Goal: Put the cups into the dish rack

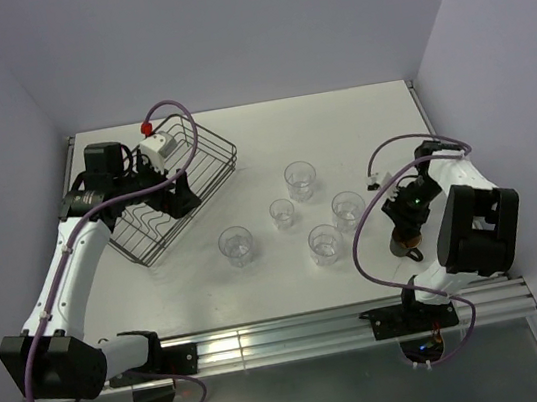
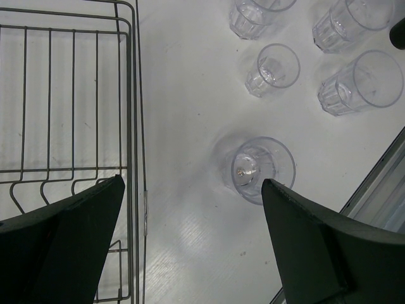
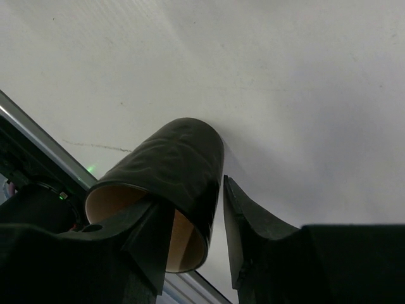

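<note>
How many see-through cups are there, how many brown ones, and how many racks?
Clear glass cups: 5
Brown mug: 1
Wire dish rack: 1
Total: 7

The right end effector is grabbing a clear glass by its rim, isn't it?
No, not a clear glass. The right end effector is grabbing the dark brown mug by its rim. The right wrist view shows one finger inside the mug's mouth and the other outside its wall.
</note>
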You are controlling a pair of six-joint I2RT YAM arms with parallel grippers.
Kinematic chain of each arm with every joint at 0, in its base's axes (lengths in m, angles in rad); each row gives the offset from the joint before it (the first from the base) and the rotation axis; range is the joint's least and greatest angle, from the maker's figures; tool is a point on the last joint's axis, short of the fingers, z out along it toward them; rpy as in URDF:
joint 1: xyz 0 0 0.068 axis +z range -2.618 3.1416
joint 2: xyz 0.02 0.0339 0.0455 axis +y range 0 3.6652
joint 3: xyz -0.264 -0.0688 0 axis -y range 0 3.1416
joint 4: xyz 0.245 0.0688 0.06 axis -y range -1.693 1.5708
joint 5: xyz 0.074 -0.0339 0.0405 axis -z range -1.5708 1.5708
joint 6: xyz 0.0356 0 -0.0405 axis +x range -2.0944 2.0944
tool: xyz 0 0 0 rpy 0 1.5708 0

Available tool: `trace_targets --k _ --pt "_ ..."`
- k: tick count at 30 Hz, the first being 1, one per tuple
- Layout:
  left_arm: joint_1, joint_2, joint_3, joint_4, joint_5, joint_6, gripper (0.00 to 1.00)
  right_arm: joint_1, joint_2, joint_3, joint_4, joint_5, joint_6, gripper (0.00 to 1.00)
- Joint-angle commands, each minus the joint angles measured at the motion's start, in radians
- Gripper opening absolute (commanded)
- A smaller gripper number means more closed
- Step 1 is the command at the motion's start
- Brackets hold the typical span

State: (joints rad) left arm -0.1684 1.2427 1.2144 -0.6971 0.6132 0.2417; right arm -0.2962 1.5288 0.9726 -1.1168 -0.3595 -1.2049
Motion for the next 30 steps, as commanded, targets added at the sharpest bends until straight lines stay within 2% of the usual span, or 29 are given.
trace_targets --k 1,8,10,11,12,18,21,25,26,27,30 --pt "-0.006 -0.006 0.001 0.022 0.028 0.002 0.99 0.011 -0.030 -0.031 0.020 0.013 -0.027 0.43" --pt "-0.006 -0.003 -0.006 0.019 0.026 -0.005 0.99 0.012 -0.044 -0.057 0.020 0.016 -0.042 0.21" --pt "-0.006 -0.002 -0.003 0.018 0.025 -0.007 0.99 0.011 -0.055 -0.055 0.008 0.014 -0.050 0.13" --pt "-0.005 -0.002 -0.001 0.016 0.026 -0.007 0.99 0.011 -0.058 -0.054 0.002 0.014 -0.051 0.04" --pt "-0.006 -0.003 0.000 0.016 0.026 -0.008 0.99 0.011 -0.064 -0.051 -0.006 0.014 -0.048 0.00" --pt "-0.006 -0.002 0.011 0.007 0.037 -0.016 0.99 -0.007 -0.099 -0.003 -0.053 0.001 -0.019 0.00" --pt "-0.006 -0.009 0.016 0.001 0.040 -0.019 0.99 -0.058 -0.102 0.140 -0.141 -0.079 -0.010 0.00" --pt "-0.005 -0.015 0.023 0.013 0.060 -0.059 0.99 -0.133 -0.049 0.392 -0.305 -0.251 0.019 0.00" --pt "-0.005 -0.015 0.028 0.016 0.069 -0.071 0.99 -0.147 -0.023 0.438 -0.330 -0.328 0.080 0.00" --pt "-0.005 -0.015 0.034 0.030 0.086 -0.084 0.99 -0.150 -0.021 0.506 -0.331 -0.357 0.115 0.00" --pt "-0.003 -0.023 0.040 0.063 0.124 -0.131 0.97 -0.141 -0.041 0.573 -0.330 -0.475 0.206 0.00"
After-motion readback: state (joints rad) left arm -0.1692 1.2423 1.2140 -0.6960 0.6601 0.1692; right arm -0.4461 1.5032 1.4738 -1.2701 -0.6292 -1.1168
